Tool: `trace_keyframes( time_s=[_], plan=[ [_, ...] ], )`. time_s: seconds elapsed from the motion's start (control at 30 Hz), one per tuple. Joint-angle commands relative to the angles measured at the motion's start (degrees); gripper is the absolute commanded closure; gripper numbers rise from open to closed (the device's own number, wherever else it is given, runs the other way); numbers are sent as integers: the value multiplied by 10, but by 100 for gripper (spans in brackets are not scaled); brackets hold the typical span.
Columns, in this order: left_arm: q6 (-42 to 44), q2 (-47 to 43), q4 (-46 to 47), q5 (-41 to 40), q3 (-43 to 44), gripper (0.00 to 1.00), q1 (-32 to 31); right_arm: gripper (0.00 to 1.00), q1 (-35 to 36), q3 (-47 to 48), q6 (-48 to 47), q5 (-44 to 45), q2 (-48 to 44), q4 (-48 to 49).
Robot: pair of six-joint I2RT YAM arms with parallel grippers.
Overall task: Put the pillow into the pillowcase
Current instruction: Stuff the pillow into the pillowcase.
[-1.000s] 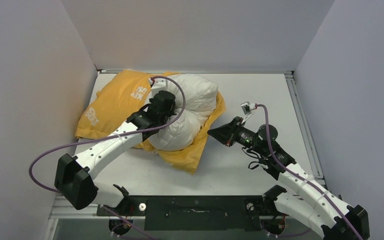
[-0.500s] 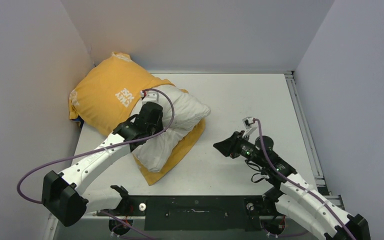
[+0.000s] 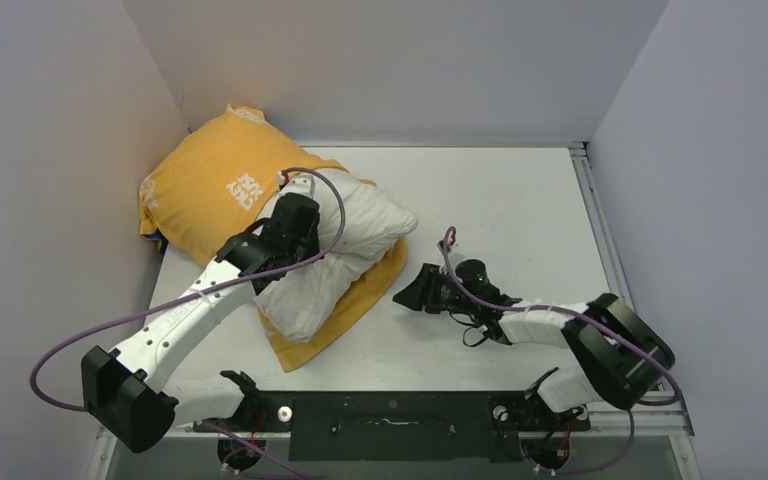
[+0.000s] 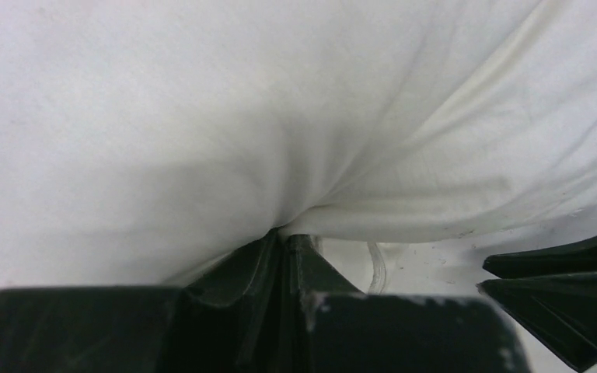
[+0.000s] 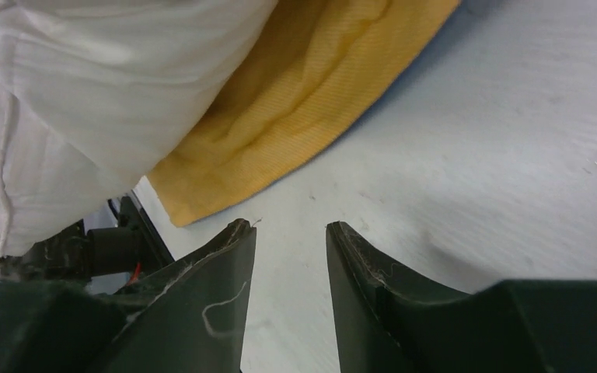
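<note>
1. The pillow (image 4: 280,101) fills nearly the whole view, its off-white fabric creased, with folds running down to one spot at bottom centre.
2. The left gripper (image 4: 286,237) is closed there, its dark fingers pressed together on a pinch of that fabric.
3. Below the pillow's edge, at lower right, a pale strip of desk (image 4: 435,276) shows.
4. Two black wedges (image 4: 567,295) poke in from the right edge. They are possibly another gripper, but too cropped to tell.
</note>
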Motion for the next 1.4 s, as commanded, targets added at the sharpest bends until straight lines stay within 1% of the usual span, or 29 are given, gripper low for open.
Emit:
trace_keyframes(
  time_s=[0.0, 0.07, 0.1, 0.13, 0.2, 0.23, 0.27, 0.37, 0.43, 0.5, 0.53, 0.57, 0.67, 0.7, 0.77, 0.9, 1.0, 1.07, 1.13, 1.2, 1.3, 1.33, 1.37],
  plan=[
    [37, -7, -28, -44, 70, 100, 23, 61, 32, 70, 44, -30, 92, 199],
    [48, -19, -27, -12, 81, 100, 22, 61, 47, 109, 51, -33, 148, 225],
    [50, -30, -24, 11, 81, 96, 21, 61, 53, 134, 54, -36, 173, 232],
    [55, -41, -19, 40, 80, 86, 18, 61, 58, 160, 56, -38, 200, 236],
    [58, -71, -10, 94, 73, 61, 5, 61, 61, 215, 67, -54, 246, 243],
    [57, -87, -5, 114, 68, 52, -7, 61, 61, 250, 74, -61, 264, 248],
    [56, -101, -2, 130, 64, 45, -22, 61, 60, 274, 79, -67, 280, 248],
    [47, -137, -3, 143, 44, 34, -69, 60, 57, 331, 80, -78, 297, 232],
    [35, -143, -29, 118, 35, 31, -91, 58, 55, 355, 74, -80, 294, 211],
    [31, -142, -46, 102, 21, 31, -100, 57, 55, 376, 66, -81, 290, 190],
    [28, -145, -35, 106, 9, 31, -105, 56, 55, 387, 63, -84, 289, 183],
    [27, -149, -22, 117, -11, 31, -110, 56, 55, 395, 61, -88, 290, 178],
    [24, -153, 36, 189, -61, 36, -119, 54, 53, 420, 60, -102, 294, 166],
    [23, -146, 46, 194, -71, 39, -120, 53, 53, 426, 60, -107, 295, 164],
    [21, -128, 40, 163, -79, 44, -120, 51, 52, 432, 62, -115, 291, 163],
    [19, -81, 24, 60, -72, 55, -107, 44, 53, 418, 63, -113, 256, 164],
    [15, -44, 8, -24, -48, 67, -80, 35, 52, 390, 42, -99, 221, 144],
    [13, -24, -5, -71, -30, 77, -49, 28, 51, 362, 21, -75, 197, 119],
    [15, -6, -20, -109, -12, 82, -20, 21, 49, 327, 8, -55, 177, 99],
    [20, 6, -35, -142, 5, 83, -2, 18, 43, 288, 11, -53, 167, 104],
    [30, 6, -49, -176, 22, 82, 11, 16, 36, 228, 20, -52, 143, 118],
    [36, -2, -48, -178, 24, 78, 14, 15, 35, 211, 15, -47, 132, 109],
    [44, -9, -48, -179, 26, 71, 17, 14, 35, 197, 7, -41, 120, 92]
  ],
)
